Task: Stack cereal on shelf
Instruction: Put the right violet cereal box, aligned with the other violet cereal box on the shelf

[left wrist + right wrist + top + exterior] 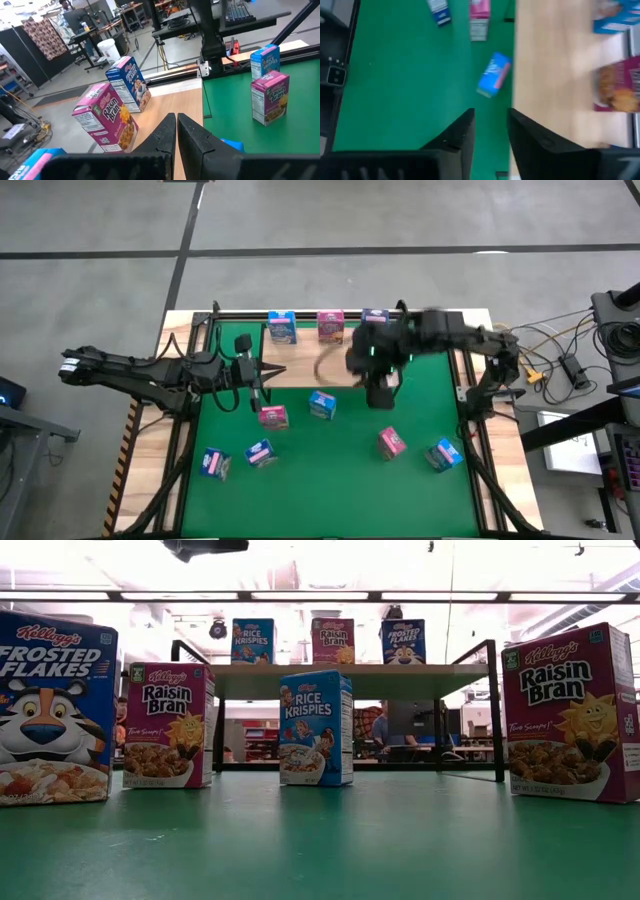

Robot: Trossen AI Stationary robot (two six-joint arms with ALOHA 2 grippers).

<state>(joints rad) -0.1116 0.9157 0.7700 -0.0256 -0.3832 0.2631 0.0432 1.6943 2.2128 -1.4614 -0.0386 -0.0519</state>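
Green bench (330, 470) filling the middle of the high view. Shelf (300, 355) across its 12 o'clock edge, light wood in a black frame. Three boxes upright on the shelf: light blue (282, 327) toward 11 o'clock, pink (330, 326) at 12, dark blue (374, 317) just beside it toward 1, partly under the right arm. Seen level from the low view as Rice Krispies (252, 641), Raisin Bran (332, 641) and a dark blue box (403, 642) in a row.

Six more boxes on the green: pink (273, 416) and light blue (322, 405) near the centre, dark blue (214, 464) and light blue (261, 453) toward 7 o'clock, pink (391, 442) and light blue (443, 453) toward 5 o'clock.

Right gripper (382, 393) just past the shelf's front edge, at 1 o'clock from centre, jaws parted with nothing between them, over bare green. Left gripper (256, 387) at 10 o'clock, over the shelf's left end, clenched tight, empty.
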